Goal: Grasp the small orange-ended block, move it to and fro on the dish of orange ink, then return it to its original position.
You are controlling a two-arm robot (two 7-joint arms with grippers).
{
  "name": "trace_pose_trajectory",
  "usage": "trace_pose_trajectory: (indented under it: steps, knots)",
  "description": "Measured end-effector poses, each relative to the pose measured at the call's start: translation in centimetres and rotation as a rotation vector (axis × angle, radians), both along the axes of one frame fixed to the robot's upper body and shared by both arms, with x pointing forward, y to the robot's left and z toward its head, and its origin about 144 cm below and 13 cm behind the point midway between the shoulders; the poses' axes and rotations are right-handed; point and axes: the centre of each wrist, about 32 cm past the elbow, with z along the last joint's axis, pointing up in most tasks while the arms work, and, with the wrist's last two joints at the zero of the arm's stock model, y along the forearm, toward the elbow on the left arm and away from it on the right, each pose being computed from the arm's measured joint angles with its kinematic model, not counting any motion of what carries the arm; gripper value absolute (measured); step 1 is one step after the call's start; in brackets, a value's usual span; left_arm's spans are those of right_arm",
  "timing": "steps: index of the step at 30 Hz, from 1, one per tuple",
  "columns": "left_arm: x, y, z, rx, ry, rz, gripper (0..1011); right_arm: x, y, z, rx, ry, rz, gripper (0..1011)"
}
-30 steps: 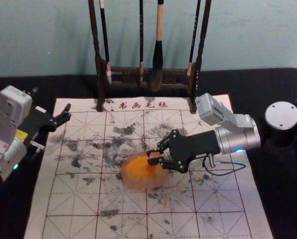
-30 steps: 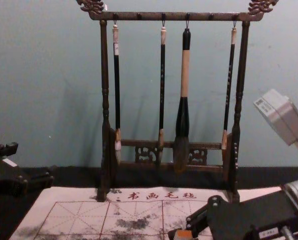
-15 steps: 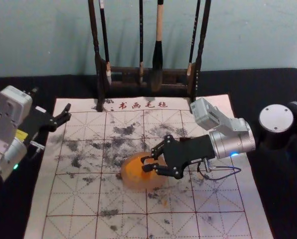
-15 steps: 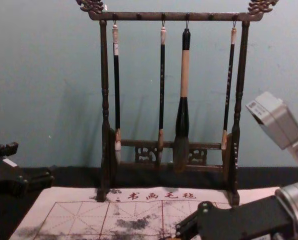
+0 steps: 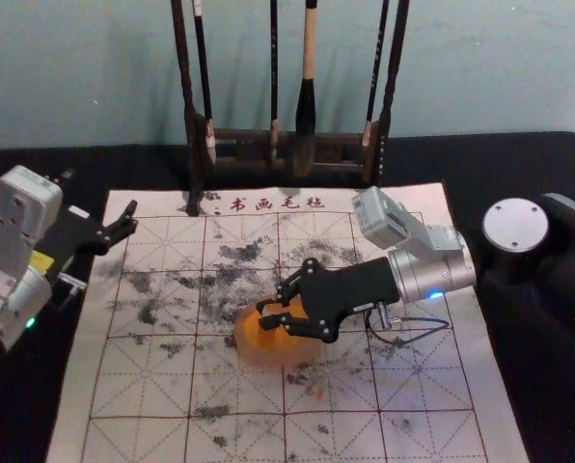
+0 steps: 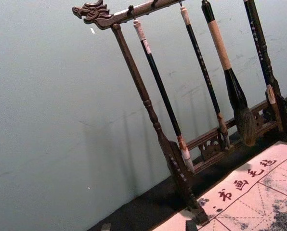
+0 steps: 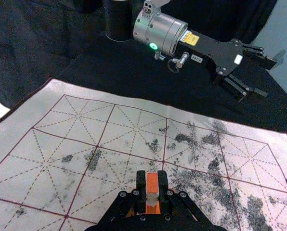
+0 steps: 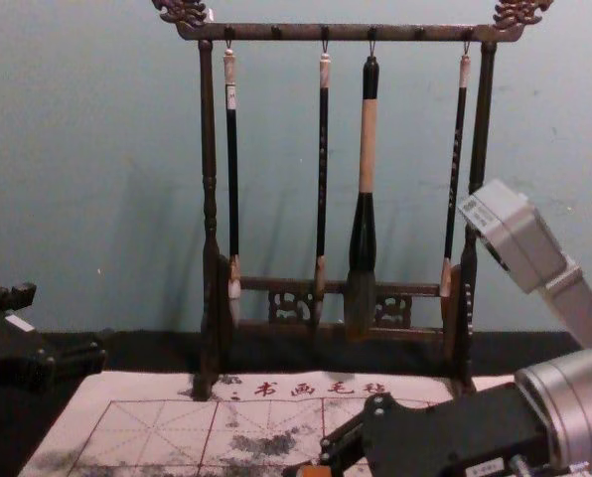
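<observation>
From my station I had the right hand (image 5: 265,314) over the dish of orange ink (image 5: 276,359), reaching in from the right side of the head view. Its two fingers were closed on the small orange-ended block (image 7: 152,184), one pressed to each side, with an orange end and a pale band showing between them in the right wrist view. The block was at the dish, though I couldn't tell whether it touched the ink. The dish sat on the gridded felt mat (image 5: 162,400), on the black-covered surface (image 5: 37,169). I had the left hand (image 5: 131,216) parked by the mat's far left corner, fingers spread wide with nothing between them. Four brushes (image 8: 367,149) hung from the dark wooden rack (image 8: 209,189) at the mat's far edge.
</observation>
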Motion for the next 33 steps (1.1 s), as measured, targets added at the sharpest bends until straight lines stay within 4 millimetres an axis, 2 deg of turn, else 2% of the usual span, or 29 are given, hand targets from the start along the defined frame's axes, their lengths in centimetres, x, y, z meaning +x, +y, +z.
trace_pose_trajectory:
  steps: [13,33]
  knots:
    - [0.0,0.0,0.0,0.0,0.0,0.0,1001,0.9,0.8,-0.1,0.007,-0.01,0.001,134]
    - [0.0,0.0,0.0,0.0,0.0,0.0,1001,1.3,-0.1,0.3,-0.013,-0.033,-0.037,134]
